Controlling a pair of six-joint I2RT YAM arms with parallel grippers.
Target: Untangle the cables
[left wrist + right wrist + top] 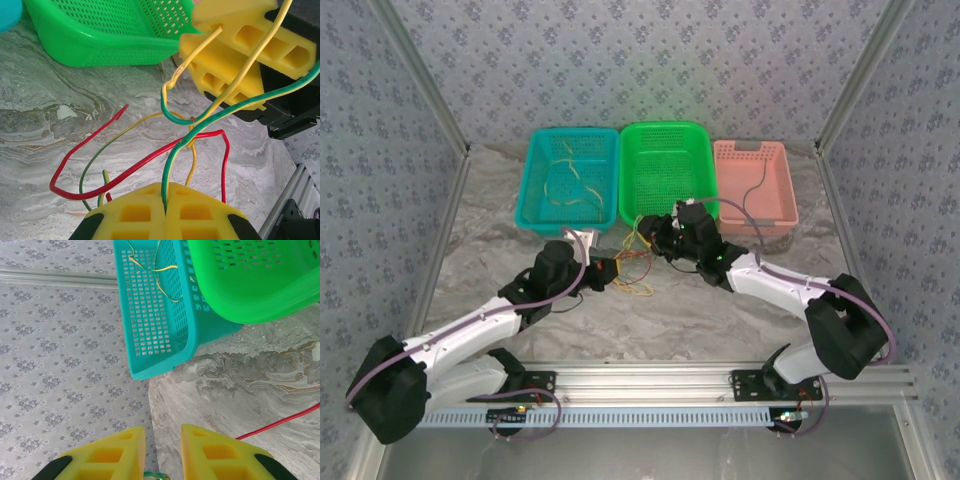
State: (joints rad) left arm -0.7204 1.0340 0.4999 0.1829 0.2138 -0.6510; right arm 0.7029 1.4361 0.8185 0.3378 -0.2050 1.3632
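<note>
Clamping the green cable [172, 150] in my left gripper [165, 192], I am holding my right gripper [162, 432] narrowly parted; pulling leftward is perhaps risking cinching the red cable [150, 162] around it.

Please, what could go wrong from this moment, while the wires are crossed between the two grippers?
1. The left gripper is shut on the green wire, which crosses the red wire. Pulling now may tighten the tangle rather than free it.
2. A yellow wire lies across the right gripper, so it might snag there.
3. The green basket stands close by, and a wide pull could knock it.
</note>
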